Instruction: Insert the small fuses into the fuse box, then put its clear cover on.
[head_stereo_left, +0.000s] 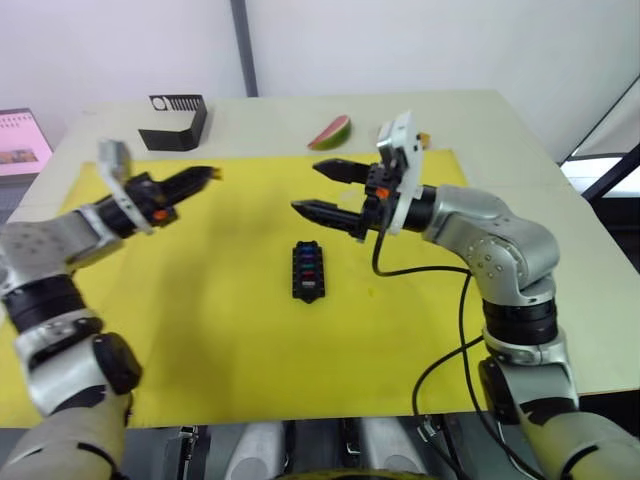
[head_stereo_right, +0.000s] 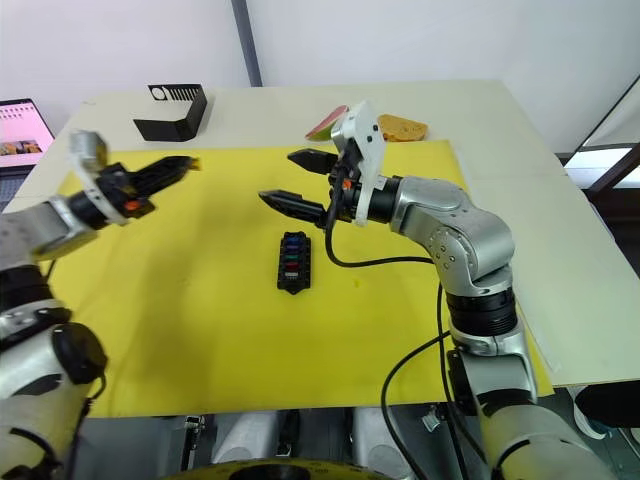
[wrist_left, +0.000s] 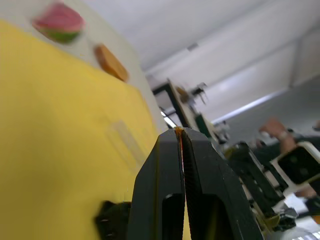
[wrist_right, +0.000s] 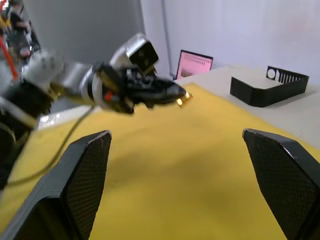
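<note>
A yellow rectangular mat (head_stereo_left: 220, 330) covers most of the pale tabletop (head_stereo_left: 500, 130). The small black rectangular fuse box (head_stereo_left: 308, 271) with scalloped edges lies flat near the middle of the mat, its long axis running from the near edge toward the far edge. Several small coloured fuses (head_stereo_left: 308, 266) sit in its slots; blue, red and purple or green tints are discernible, but the exact count cannot be read.

The left gripper (head_stereo_left: 207, 174) hangs above the mat's far left corner, well apart from the fuse box. Its two black fingers are pressed together on a tiny amber translucent fuse (wrist_right: 182, 99), seen as an orange sliver at the fingertips in the left wrist view and as a small glowing bit at the tip in the right wrist view.

The right gripper (head_stereo_left: 318, 188) is raised above the mat just beyond the fuse box, toward the far edge, not touching it. Its jaws stand wide apart, with nothing between them.

A faint transparent rectangular cover (wrist_left: 125, 140) appears to lie flat on the mat toward its right side; the outline is barely legible.

Off the mat, near the far left corner of the table, stands a larger black angular holder with white vent stripes (head_stereo_left: 175, 121). Near the far edge lie a watermelon-slice toy (head_stereo_left: 331, 131) and an orange-brown bread-like piece (head_stereo_right: 401, 127).
</note>
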